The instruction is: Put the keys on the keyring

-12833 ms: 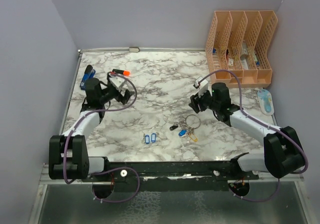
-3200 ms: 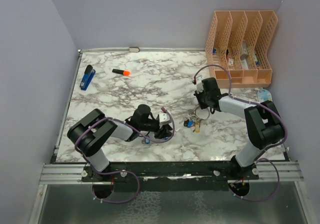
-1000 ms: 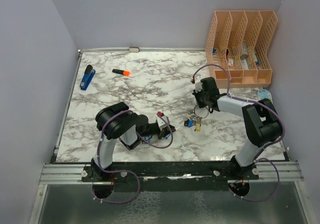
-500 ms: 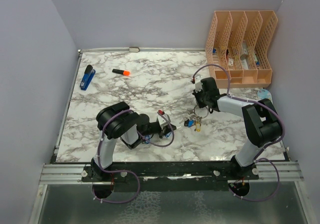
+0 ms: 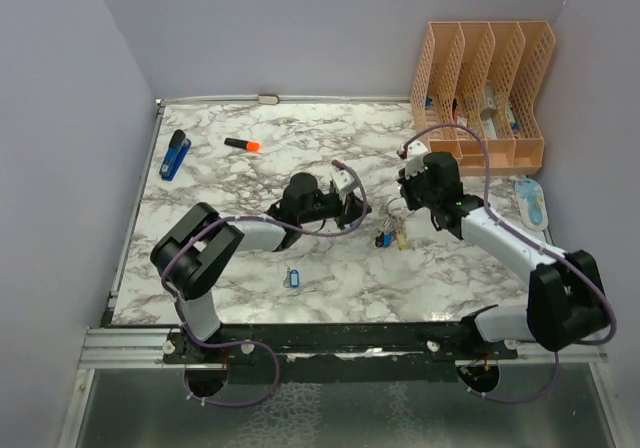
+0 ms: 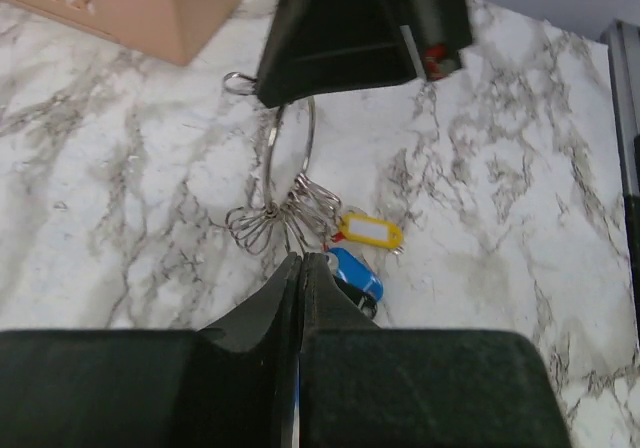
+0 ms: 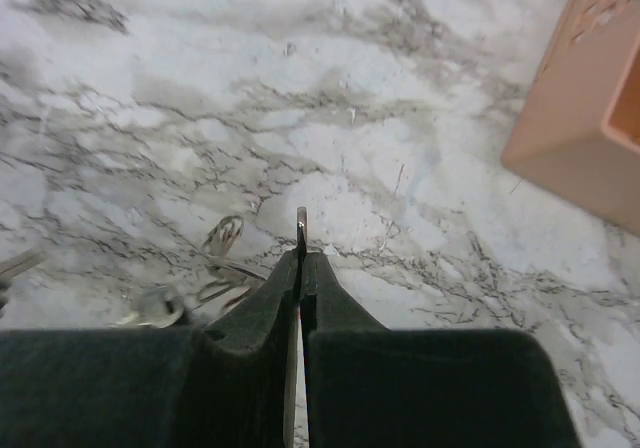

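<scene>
One blue-tagged key (image 5: 292, 278) lies flat on the marble near the front. My left gripper (image 5: 352, 208) (image 6: 301, 258) is shut, and only a thin blue sliver of the other key (image 6: 296, 404) shows between its jaws. Just ahead of it hangs the keyring (image 6: 312, 138) (image 5: 392, 230), a silver wire ring carrying small rings and yellow (image 6: 370, 233), blue and black tags. My right gripper (image 5: 408, 201) (image 7: 300, 253) is shut on the ring's top. The wire (image 7: 301, 220) sticks out edge-on past its fingertips.
A peach file organizer (image 5: 480, 88) stands at the back right, and its corner shows in both wrist views. A blue stapler (image 5: 175, 155) and an orange-capped marker (image 5: 241, 145) lie at the back left. A pale blue item (image 5: 531, 203) sits at the right edge.
My left arm swung from the front of the table up and right to the keyring, leaving one blue key behind. The right gripper shifted slightly right with the ring.
</scene>
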Robot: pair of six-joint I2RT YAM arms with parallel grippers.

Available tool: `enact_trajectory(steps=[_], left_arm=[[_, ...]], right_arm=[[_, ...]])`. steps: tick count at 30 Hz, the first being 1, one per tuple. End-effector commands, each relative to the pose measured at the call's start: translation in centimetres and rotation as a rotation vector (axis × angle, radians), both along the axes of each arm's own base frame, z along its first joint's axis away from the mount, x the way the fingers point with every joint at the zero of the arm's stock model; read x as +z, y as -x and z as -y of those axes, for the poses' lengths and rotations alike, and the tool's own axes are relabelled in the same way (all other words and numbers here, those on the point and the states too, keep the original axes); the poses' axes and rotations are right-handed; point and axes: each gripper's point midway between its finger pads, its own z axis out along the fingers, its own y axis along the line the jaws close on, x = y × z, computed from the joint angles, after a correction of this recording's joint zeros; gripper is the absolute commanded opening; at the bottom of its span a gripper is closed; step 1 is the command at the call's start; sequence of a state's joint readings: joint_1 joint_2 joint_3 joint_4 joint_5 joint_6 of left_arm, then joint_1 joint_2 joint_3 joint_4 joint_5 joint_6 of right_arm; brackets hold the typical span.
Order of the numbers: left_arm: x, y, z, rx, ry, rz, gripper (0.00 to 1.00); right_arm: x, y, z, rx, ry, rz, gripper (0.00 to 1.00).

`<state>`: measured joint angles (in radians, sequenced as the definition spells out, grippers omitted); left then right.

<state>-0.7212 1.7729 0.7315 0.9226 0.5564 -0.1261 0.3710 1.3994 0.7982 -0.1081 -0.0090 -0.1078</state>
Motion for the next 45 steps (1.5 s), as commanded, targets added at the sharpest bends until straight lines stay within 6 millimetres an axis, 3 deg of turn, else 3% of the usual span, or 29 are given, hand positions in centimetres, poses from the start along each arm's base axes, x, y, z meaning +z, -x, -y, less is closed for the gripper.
enact_trajectory(steps=[1, 10, 12, 16, 20, 31, 38, 44, 45], left_arm=[[0.4, -0.7, -1.0, 0.016, -0.100, -0.233, 0.00], [5.3, -3.5, -1.3, 0.069, -0.030, -0.361, 0.00], [7.9, -3.9, -1.4, 0.076, 0.003, -0.367, 0.00], [10.2, -6.1, -1.9, 0.162, -0.045, -0.419, 0.00], [10.1, -8.5, -3.0, 0.245, -0.069, -0.546, 0.00], [8.5, -9.5, -3.2, 0.340, 0.005, -0.828, 0.00], [8.3, -9.6, -3.0, 0.369, 0.049, -0.917, 0.00], [8.6, -8.9, -2.6, 0.361, 0.112, -1.010, 0.00], [7.8, -8.5, -2.8, 0.365, 0.106, -1.032, 0.00]], right_arm=[[4.7, 0.4, 0.1, -0.007, -0.072, 0.119, 0.01], [8.9, 2.2, 0.2, -0.033, -0.166, 0.174, 0.01], [9.6, 2.7, -0.3, -0.014, -0.201, 0.183, 0.01], [11.7, 3.9, -0.9, 0.016, -0.267, 0.216, 0.01], [13.0, 5.4, -2.7, 0.082, -0.362, 0.194, 0.01], [11.4, 8.7, -10.6, 0.242, -0.528, 0.108, 0.01], [11.4, 7.7, -13.1, 0.221, -0.610, 0.103, 0.01], [11.3, 6.3, -13.4, 0.146, -0.653, 0.144, 0.01], [11.5, 6.1, -13.3, 0.131, -0.661, 0.161, 0.01]])
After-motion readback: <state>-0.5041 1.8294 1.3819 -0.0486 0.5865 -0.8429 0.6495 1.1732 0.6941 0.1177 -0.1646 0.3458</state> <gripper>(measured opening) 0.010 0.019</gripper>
